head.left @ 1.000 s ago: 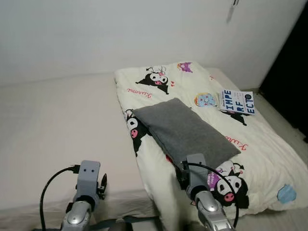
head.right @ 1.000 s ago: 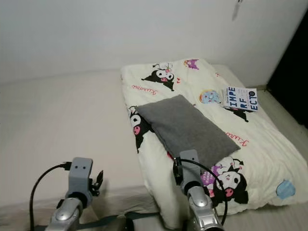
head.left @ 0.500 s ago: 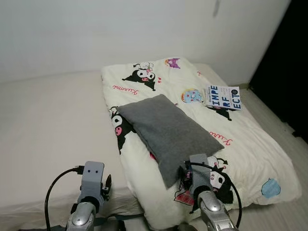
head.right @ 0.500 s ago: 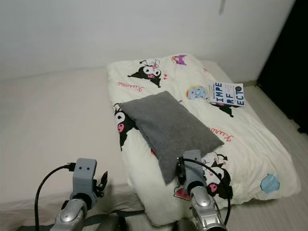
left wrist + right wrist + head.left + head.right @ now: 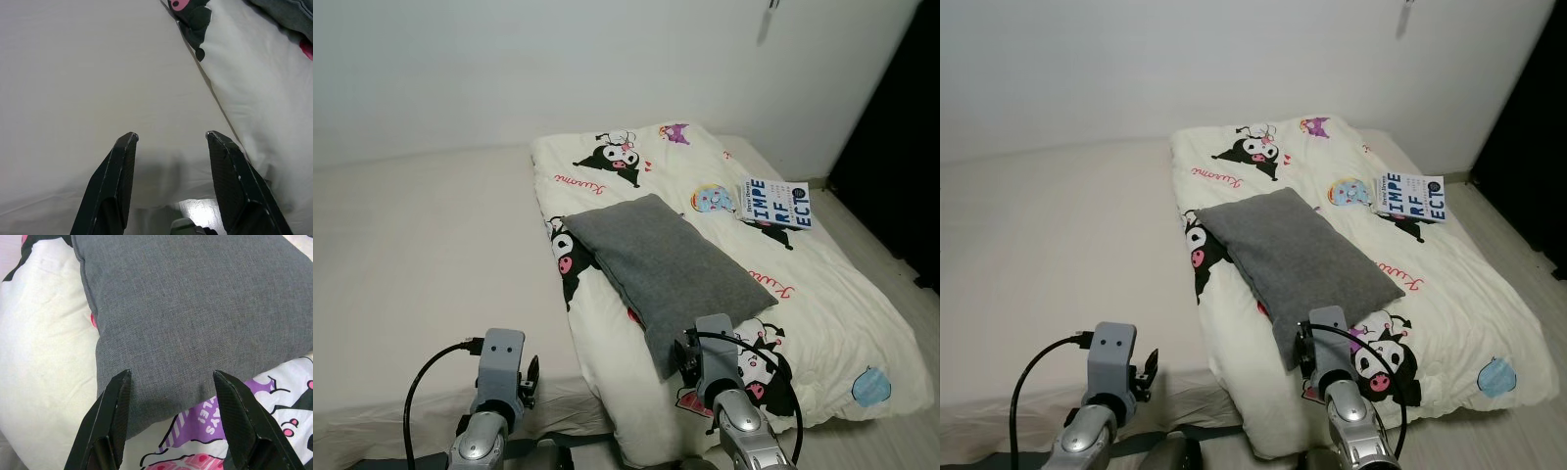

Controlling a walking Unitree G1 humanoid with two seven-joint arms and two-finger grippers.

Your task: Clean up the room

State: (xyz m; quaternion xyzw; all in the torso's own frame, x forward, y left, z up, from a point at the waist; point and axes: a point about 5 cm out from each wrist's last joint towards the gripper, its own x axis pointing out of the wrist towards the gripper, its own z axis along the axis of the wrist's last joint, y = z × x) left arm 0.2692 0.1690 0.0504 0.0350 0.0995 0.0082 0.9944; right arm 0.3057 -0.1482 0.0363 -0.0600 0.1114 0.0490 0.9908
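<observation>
Two grippers wait low over a bed in need of tidying. From the head camera, a grey pillow [image 5: 661, 265] lies askew across a cream cartoon-print duvet [image 5: 822, 323], which is bunched over the robot's right half of the bare mattress [image 5: 421, 255]; a blue-and-white book [image 5: 777, 203] rests on the duvet toward the far wall. The pillow looks the likeliest thing to deal with now, and doing it well would mean bringing the right gripper down on the near corner rather than the flat middle, then lifting cleanly so the duvet beneath is not dragged along.

Seen from the left wrist, the left gripper [image 5: 171, 139] has its fingers set wide apart with nothing between them, above plain mattress just beside the duvet's rolled edge [image 5: 234, 83].

Seen from the right wrist, the right gripper [image 5: 171, 377] also has its fingers spread apart and empty, poised just short of the pillow's near edge. The pillow is soft, woven grey cloth with a stitched seam, plump and slightly sagging, so it should pinch easily at a corner.
</observation>
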